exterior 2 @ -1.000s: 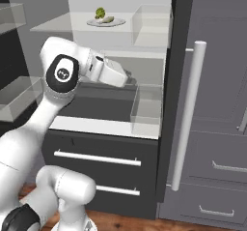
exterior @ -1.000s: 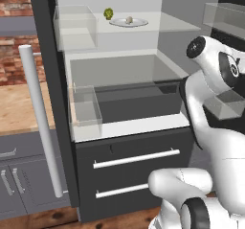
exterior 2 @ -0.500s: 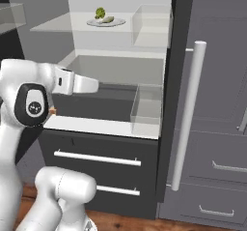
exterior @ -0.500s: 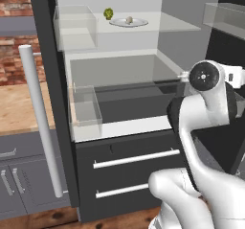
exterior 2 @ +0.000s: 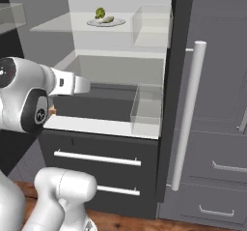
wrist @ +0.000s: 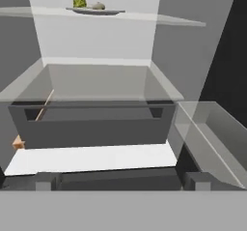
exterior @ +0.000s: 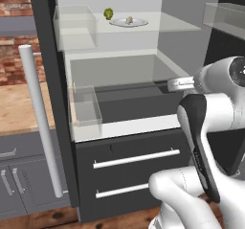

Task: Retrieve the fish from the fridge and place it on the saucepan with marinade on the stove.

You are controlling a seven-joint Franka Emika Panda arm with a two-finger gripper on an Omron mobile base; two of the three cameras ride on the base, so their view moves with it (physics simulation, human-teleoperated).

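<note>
Open fridge (exterior: 124, 126), white interior. Hand (wrist: 120, 180) released, fingers spread and empty, level with the lower shelf and facing the dark bin (wrist: 91, 124) straight ahead. Fish position: cannot tell; judged hidden in the bin, ahead and below.

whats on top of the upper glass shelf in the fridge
A plate holding a beige lump, and a small green item behind the plate. No fish shows there; the dark bin below hides its own contents.
</note>
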